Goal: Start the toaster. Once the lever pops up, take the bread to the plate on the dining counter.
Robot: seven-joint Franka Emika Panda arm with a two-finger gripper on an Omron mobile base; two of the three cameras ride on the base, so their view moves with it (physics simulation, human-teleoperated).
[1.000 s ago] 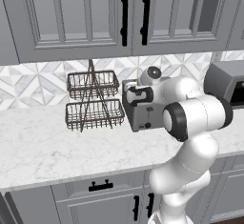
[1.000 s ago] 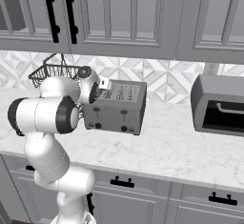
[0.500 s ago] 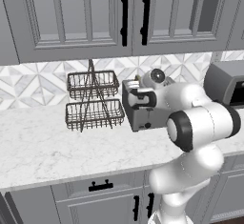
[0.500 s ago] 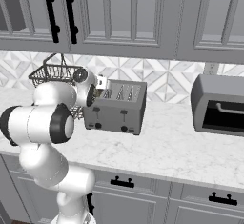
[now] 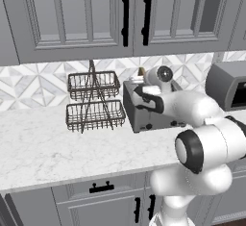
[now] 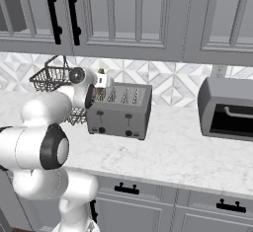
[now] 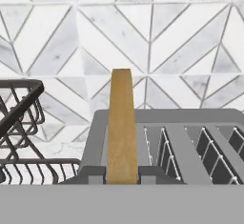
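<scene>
The toaster [image 6: 118, 111] stands on the counter [image 6: 188, 152] toward its back edge, close to the tiled wall, its long axis running along that edge and its front face with the dark knobs turned toward the counter's front edge. The claw [image 6: 101, 84] hangs over the toaster's left end, its jaws drawn narrow on the bread [image 7: 121, 125]. The bread stands upright on edge, its long axis vertical, its lower part down in the leftmost slot and its upper part rising above the toaster top; the hand view meets it edge-on. A two-tier wire basket [image 5: 94, 101] sits just beside the toaster's left end. A toaster oven [image 6: 227, 110] stands well apart toward the counter's right end.
</scene>
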